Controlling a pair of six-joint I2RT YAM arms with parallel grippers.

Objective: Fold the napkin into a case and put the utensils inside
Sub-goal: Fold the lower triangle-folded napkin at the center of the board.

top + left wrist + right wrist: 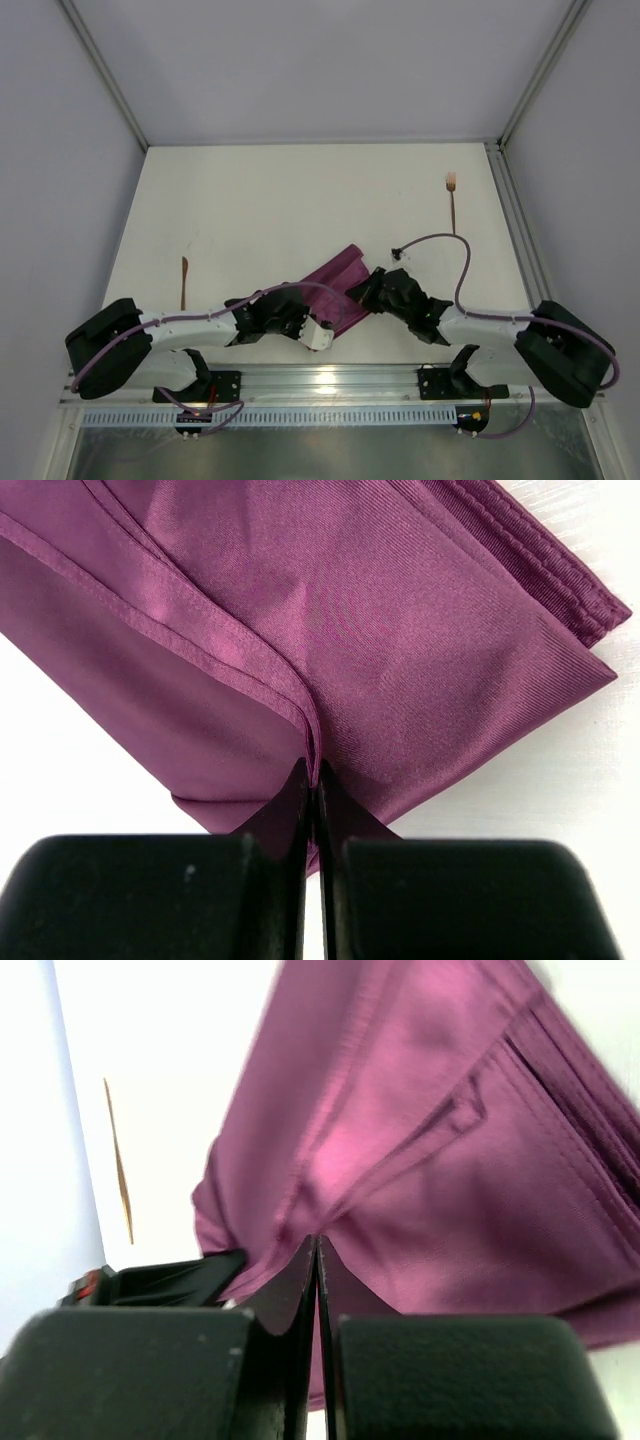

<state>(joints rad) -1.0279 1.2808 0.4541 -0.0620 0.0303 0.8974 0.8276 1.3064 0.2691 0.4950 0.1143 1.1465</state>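
Maroon-purple soft cloth napkin (340,290) is located near-centre on the white desk (280,200), close to the arm bases, between the two wrists. It is folded over into several layers, and hemmed edges are seen stacked along one side in the left wrist view. The outline is a skewed strip, not a squared-off rectangle.

Left end effector (311,775): fingers are pressed together, with a hemmed fold of the napkin pinched between the tips. Cloth is drawn into a small peak at the pinch point.

Right end effector (317,1245): fingers are likewise closed together, holding nothing, above the napkin. In that view the cloth is bunched and blurred behind the tips, and layered hems are seen on its right side.

The two grippers are placed on opposite sides of the cloth, left arm at the near-left, right arm at the right.

Slim copper-coloured metal fork (452,195) is laid on the desk far right, tines pointing away from the arms, well apart from the napkin. The second thin copper-coloured metal utensil (184,280) is laid on the left side of the desk, roughly parallel to the left edge, also well apart from the cloth. Its type cannot be told. Neither utensil is touched or covered by cloth.
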